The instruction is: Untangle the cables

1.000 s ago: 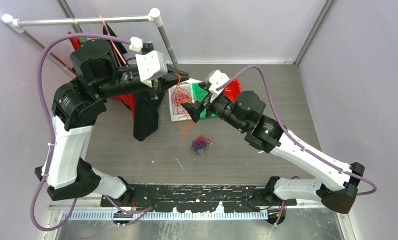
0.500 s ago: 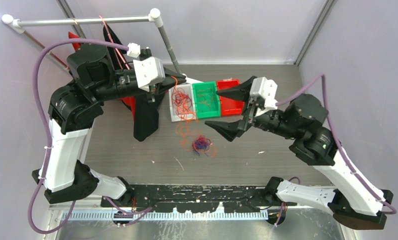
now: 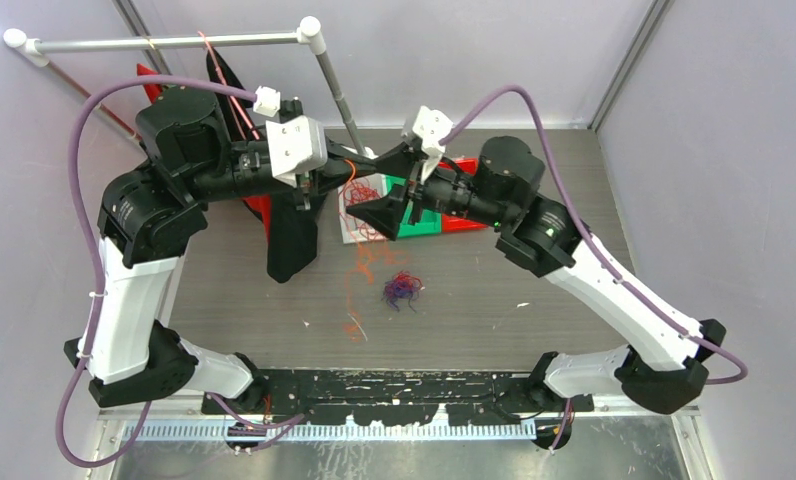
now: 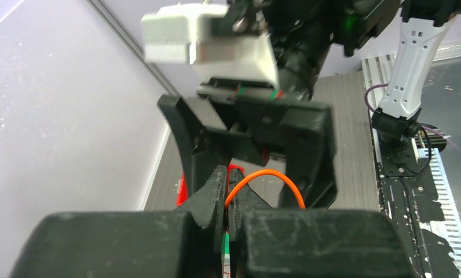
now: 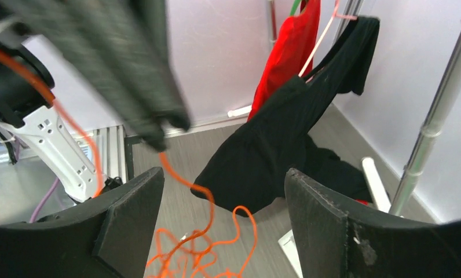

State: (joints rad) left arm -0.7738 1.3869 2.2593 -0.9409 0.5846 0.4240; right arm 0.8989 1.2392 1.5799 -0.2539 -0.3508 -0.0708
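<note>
Evidently the work was only part done. The left gripper (image 3: 360, 160) was clamped tight on the orange cable (image 3: 352, 285). The left wrist view confirmed this, showing a loop of the orange cable (image 4: 264, 174) arching out from between the closed fingers. From that grip the strand hung down and trailed in loose kinks across the table (image 3: 534, 270), toward the near edge.

The right gripper (image 3: 366, 186) stood with its jaws wide and held nothing. It sat just beside the left gripper, one finger on either side of the hanging strand. Its own wrist camera showed the orange cable (image 5: 189, 186) passing between the spread fingers without touching either.

The purple clump (image 3: 402, 290) lay knotted on the table, near the orange strand, and no gripper was on it. Reddish wires (image 3: 353, 194) appeared to lie in the white bin (image 3: 348, 236), partly hidden by the right gripper, so their condition could not be judged. The green bin (image 3: 421, 220) stood next to it. A black garment (image 3: 292, 245) hung to the left and was not involved.

Assessment: one cable was being drawn out and looked largely freed. At least the purple clump remained to be separated.
</note>
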